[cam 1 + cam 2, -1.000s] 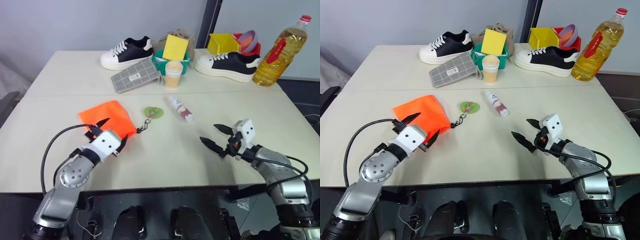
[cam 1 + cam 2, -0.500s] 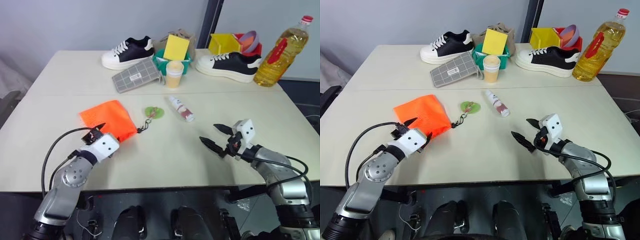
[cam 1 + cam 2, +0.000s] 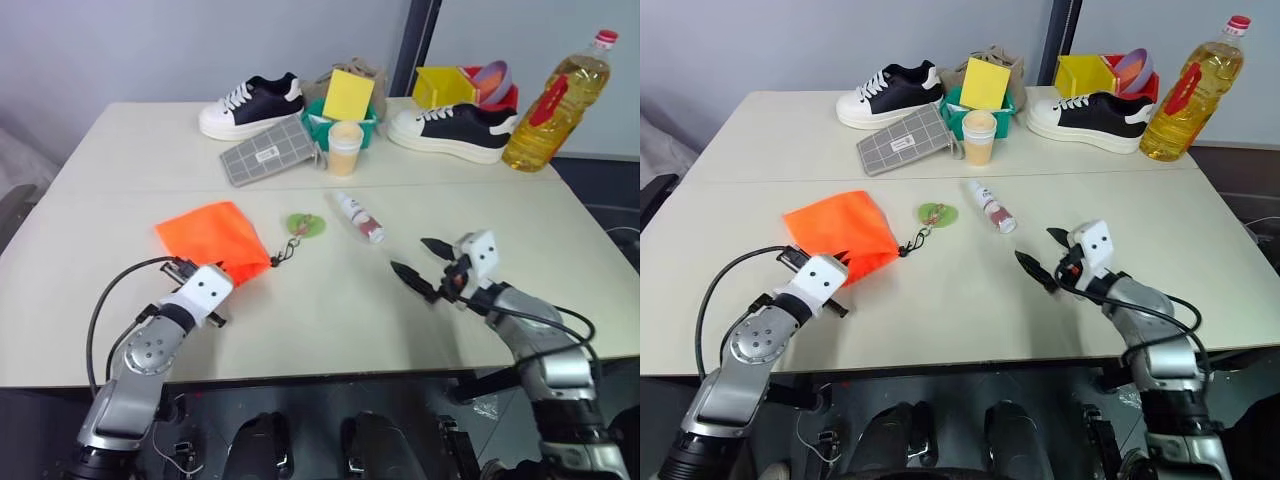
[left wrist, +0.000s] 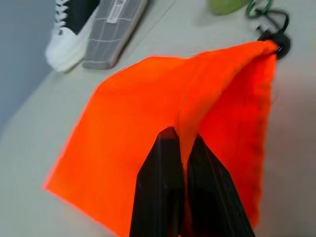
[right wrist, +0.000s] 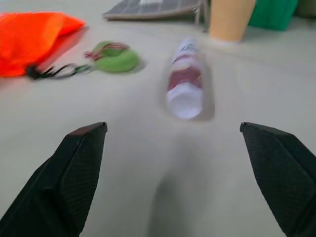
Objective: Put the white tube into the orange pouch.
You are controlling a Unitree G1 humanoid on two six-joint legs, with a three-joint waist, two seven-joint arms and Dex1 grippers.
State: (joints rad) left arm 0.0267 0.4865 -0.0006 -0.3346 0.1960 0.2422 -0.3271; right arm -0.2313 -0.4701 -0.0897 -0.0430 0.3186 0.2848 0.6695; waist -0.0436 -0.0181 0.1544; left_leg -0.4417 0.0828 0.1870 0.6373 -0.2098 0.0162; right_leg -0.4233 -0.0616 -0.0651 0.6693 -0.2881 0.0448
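The right gripper (image 3: pixel 1047 254) is hovering wide open, the nearer arm to the white tube (image 3: pixel 991 206); the tube is lying far-left of it, long axis running near-far; the left gripper (image 4: pixel 180 148) is pinching the orange pouch (image 3: pixel 838 233).

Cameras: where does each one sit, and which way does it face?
Left eye, right eye: on the head, looking forward and down over the table; both arms show.
Left wrist: along the left pincer, shut on a fold of the pouch.
Right wrist: along the open right pincer, facing the tube.
Shared: both wrist views catch the pouch and green tag.
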